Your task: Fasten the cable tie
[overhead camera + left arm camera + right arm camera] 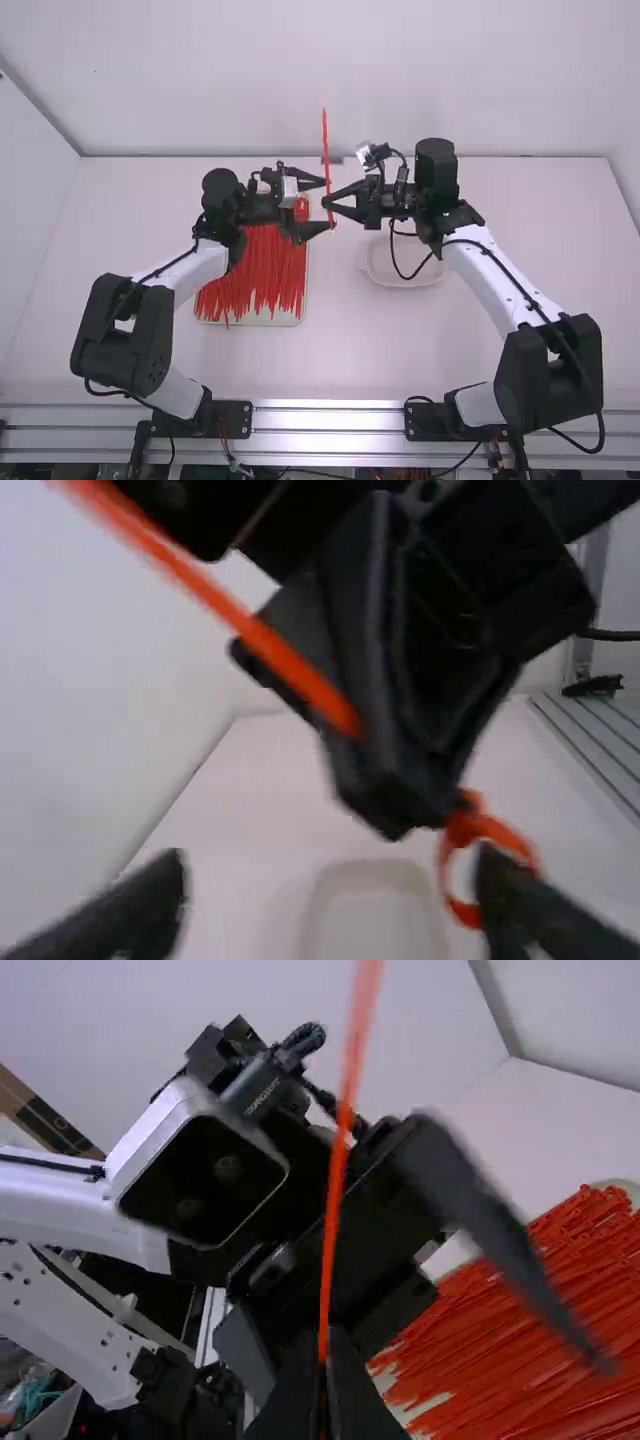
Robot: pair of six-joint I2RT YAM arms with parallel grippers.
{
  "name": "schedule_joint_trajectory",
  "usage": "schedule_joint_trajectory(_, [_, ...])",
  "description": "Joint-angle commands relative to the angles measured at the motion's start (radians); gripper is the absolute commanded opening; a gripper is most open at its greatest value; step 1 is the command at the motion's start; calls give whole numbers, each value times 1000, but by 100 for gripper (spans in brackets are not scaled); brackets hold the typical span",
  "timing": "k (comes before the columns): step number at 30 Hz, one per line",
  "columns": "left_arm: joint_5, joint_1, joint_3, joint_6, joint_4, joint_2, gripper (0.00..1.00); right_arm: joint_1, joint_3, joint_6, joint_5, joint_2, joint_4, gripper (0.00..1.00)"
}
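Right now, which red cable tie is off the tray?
The upright cable tie, pinched in the right gripper; the rest lie flat in a pile on the tray.

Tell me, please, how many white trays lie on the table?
2. One flat white tray holds the heap of red plastic cable ties by the left arm; one rounded white tray sits under the right arm.

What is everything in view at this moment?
cable tie: one, red, upright above the table
loose cable ties: a pile, too many to count, red, on the tray
tray: one, white, left of the table's middle
bowl: one, white, under the right arm
table: one, white
left gripper: black, fingers open, at the tie's lower end
right gripper: black, fingers shut on the cable tie
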Motion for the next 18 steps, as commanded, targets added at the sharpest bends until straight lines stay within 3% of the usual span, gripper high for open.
schedule_joint_trajectory(1, [66,-18,-15,-13,-10,6,99,-26,26,-6,23,-19,24,0])
schedule_joint_trajectory(11, [63,-18,-15,-49,-11,6,99,-106,26,-5,15,-19,0,0])
schedule_joint_trajectory(18, [65,-11,-15,-55,-13,6,99,-96,26,-6,16,-19,1,0])
